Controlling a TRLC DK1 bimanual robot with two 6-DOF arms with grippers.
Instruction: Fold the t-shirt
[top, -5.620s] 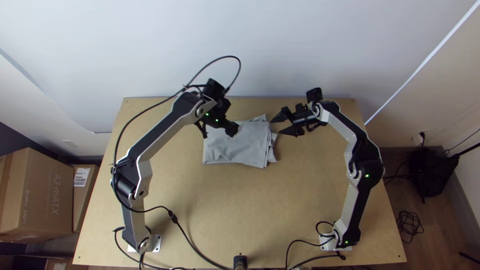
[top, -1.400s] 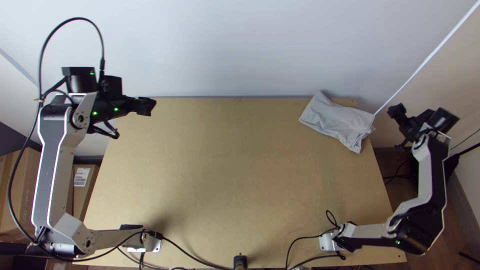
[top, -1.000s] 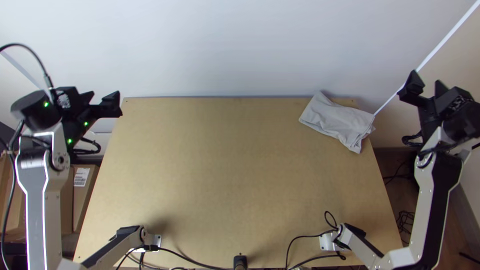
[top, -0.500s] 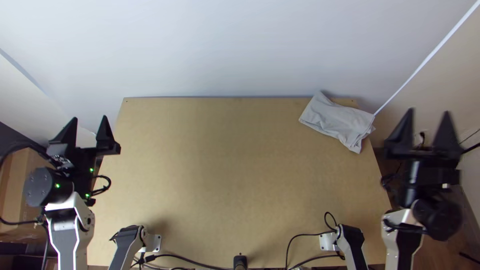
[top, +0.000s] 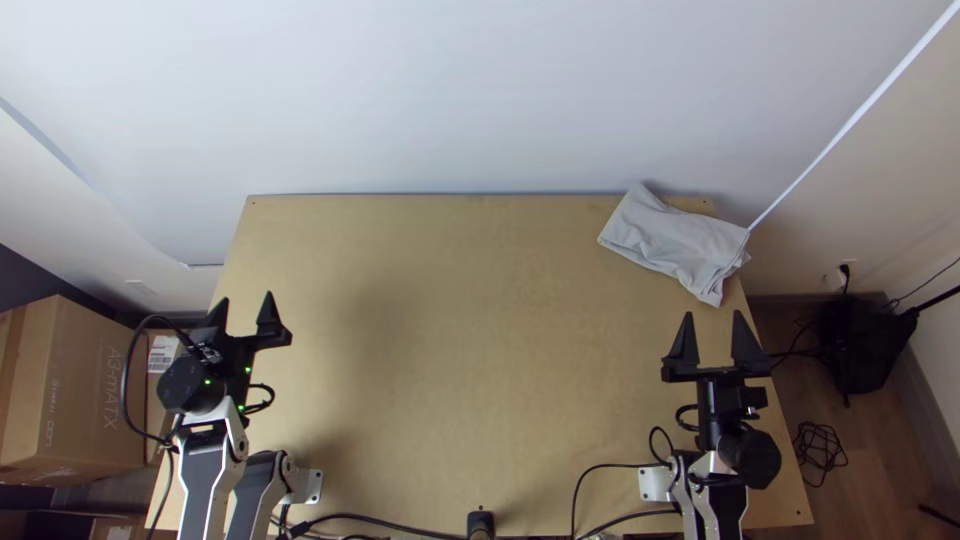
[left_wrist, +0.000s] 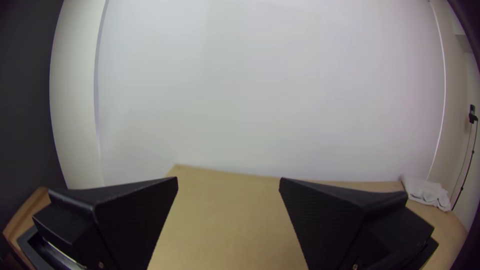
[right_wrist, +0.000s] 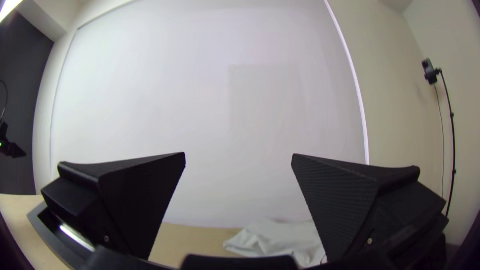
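I am operating two arms at the tabletop. The left end effector is standing spread above the left edge of the tabletop, its two fingers pointing toward the far edge with a wide gap between them. The right end effector is likewise standing spread, near the right edge, its fingers pointing the same way; nothing is sitting between them. The t-shirt is lying at the far right corner, folded into a compact, layered bundle and turned at a slant. Its surface is showing creases, and its outer end is extending past the right edge. Both end effectors are remaining clear of the cloth, the right one being the nearer. A cardboard box is standing beyond the left edge.
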